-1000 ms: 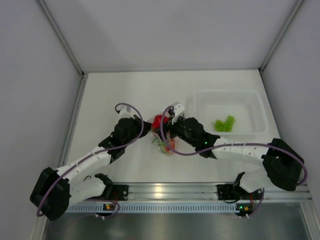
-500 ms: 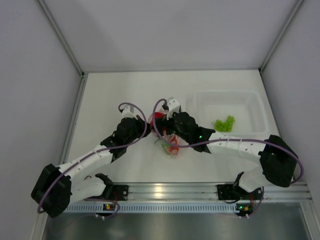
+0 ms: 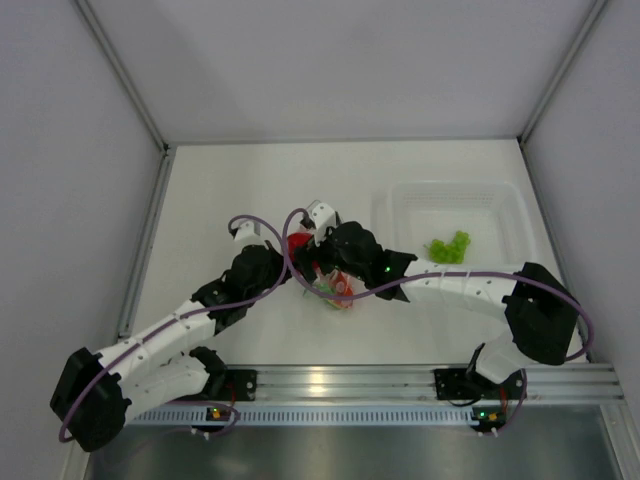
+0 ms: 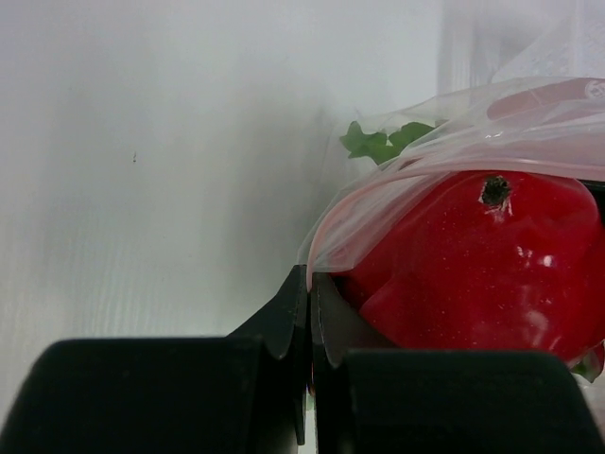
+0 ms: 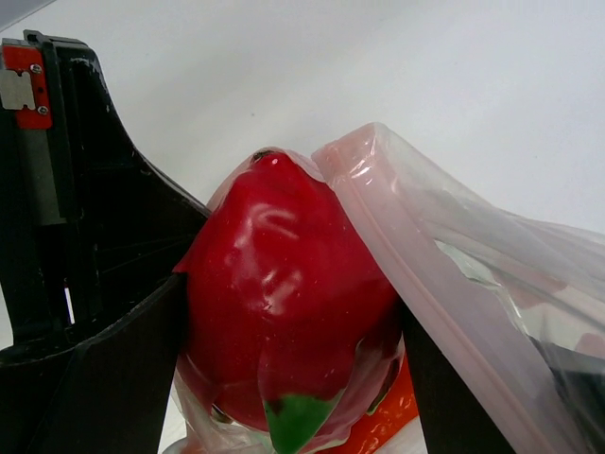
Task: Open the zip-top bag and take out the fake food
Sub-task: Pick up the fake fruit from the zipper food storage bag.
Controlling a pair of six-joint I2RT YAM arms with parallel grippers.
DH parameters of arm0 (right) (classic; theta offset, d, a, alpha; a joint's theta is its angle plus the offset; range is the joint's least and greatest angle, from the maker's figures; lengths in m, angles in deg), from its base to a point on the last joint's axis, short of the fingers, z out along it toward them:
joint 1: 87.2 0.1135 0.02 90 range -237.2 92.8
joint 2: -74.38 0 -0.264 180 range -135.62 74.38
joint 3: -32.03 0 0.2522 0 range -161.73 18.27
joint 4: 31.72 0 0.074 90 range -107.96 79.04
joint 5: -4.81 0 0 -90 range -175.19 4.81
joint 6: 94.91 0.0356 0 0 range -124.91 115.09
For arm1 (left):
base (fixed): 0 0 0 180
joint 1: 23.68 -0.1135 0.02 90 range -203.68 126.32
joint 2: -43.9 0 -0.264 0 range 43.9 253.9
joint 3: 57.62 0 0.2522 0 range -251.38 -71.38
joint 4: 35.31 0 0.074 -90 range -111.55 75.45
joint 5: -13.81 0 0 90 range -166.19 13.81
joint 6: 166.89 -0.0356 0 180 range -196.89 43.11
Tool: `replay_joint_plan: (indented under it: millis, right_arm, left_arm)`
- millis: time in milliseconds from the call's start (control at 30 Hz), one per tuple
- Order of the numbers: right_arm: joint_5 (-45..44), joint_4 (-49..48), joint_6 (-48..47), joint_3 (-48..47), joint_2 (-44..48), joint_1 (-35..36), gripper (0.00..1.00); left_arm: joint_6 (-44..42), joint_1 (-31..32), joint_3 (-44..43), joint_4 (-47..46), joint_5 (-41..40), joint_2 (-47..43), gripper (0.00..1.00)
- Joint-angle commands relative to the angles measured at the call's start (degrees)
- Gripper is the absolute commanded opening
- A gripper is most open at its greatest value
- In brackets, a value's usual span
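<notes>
The zip-top bag [image 3: 336,288] lay near the middle of the table [image 3: 230,190], where the two arms met. The left hand [image 4: 309,317] was clenched on the bag's edge, a fold of clear plastic pinched between its fingers at the bag's 9 o'clock side. From that pinch the pinkish zip strip [image 4: 378,194] arched up over the dragon fruit [image 5: 284,284].

The right hand [image 5: 293,322] stood wide, one finger pressed against each flank of the dragon fruit, grasping it. Crinkled film lay over the fruit's skin, and a green tip showed at its lower end. In the top view the fruit sat at about 11 o'clock from the rest of the bag, between the two hands.

An orange piece [image 5: 383,421] showed inside the bag beneath the fruit. A green leafy piece [image 4: 378,142] lay just beyond the bag's mouth in the left wrist view; whether it was in or out could not be told.

At 3 o'clock from the bag, well apart, stood a clear tub [image 3: 512,200] holding a green cluster [image 3: 448,247].
</notes>
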Motion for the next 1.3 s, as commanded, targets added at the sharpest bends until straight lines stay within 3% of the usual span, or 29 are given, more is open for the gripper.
replay_joint_plan:
  millis: [0,100,200,333,567,733,1033,1067,1167,1200,1267]
  right_arm:
    - [7.27,-3.01,2.07,-5.58,-0.49,3.4,0.0]
    - [7.18,7.36,4.0,-10.92,-4.08,2.78,0.0]
    - [8.66,11.09,5.33,-13.32,-5.77,2.08,0.01]
    - [12.72,3.9,7.52,-7.7,-2.96,1.82,0.01]
    - [9.82,3.54,6.73,-4.8,-2.08,1.82,0.0]
    - [20.69,-0.59,-0.9,-1.28,1.08,1.99,0.0]
    - [18.17,9.68,-9.26,-1.45,3.46,2.69,0.0]
    - [21.74,10.04,-10.48,-1.19,4.07,2.78,0.0]
    - [25.9,4.01,-12.26,3.45,8.89,4.01,0.0]
    - [25.9,-4.03,-11.47,5.56,10.47,4.1,0.0]
    - [26.34,-10.5,-10.59,11.28,14.52,4.01,0.0]
  left_arm:
    - [2.14,2.0,-1.2,-6.24,2.39,-3.67,0.0]
    - [2.4,2.0,-1.55,-4.04,1.41,-4.02,0.0]
    - [2.4,2.0,-0.85,-4.3,1.59,-4.11,0.0]
    - [-0.41,2.0,1.52,-8.95,2.29,-5.34,0.0]
    - [0.29,2.0,-1.02,-6.42,1.86,-4.55,0.0]
    - [1.96,2.0,-3.65,-1.68,-0.69,-2.7,0.0]
    - [2.23,1.83,-8.23,1.77,-8.96,-5.16,0.0]
    - [1.88,1.83,-9.19,1.68,-9.31,-4.99,0.0]
    - [0.03,1.74,-11.3,1.77,-7.91,-3.15,0.0]
    - [-0.06,1.65,-11.4,1.77,-6.42,-2.62,0.0]
    - [0.2,1.65,-11.48,1.77,-4.75,-1.3,0.0]
